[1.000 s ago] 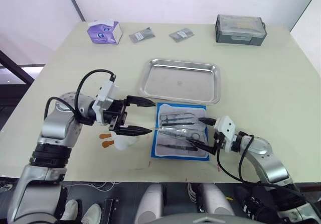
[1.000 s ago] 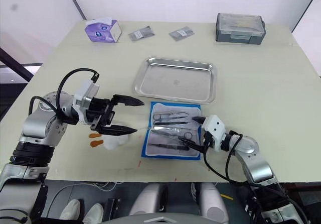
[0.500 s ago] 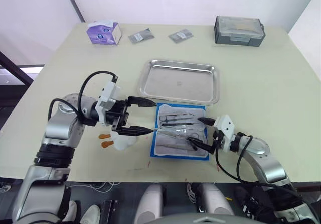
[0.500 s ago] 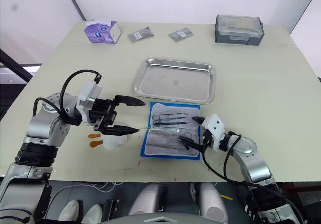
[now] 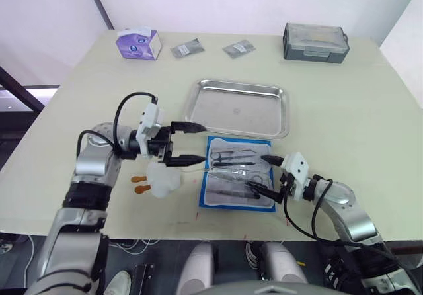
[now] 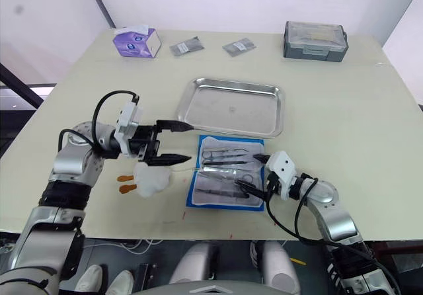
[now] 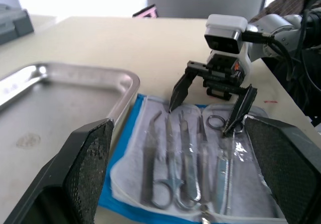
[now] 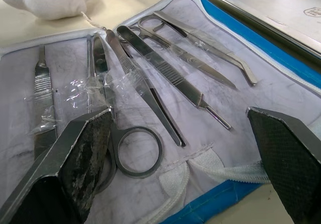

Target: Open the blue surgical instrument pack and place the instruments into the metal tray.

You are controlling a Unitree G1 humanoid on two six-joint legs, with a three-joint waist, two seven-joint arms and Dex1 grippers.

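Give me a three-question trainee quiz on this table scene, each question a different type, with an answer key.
1. True or false: the metal tray already holds an instrument.
2. Multiple choice: the blue surgical instrument pack lies A) folded shut, B) open beside the tray's near rim, C) inside the grey lidded box.
3. Fill in: the right gripper is ____, with its fingers over the pack's edge.

Key
1. False: the tray is empty; the instruments sit in the pack's clear pockets.
2. B.
3. Open. The left gripper is open too, beside the pack's other edge.
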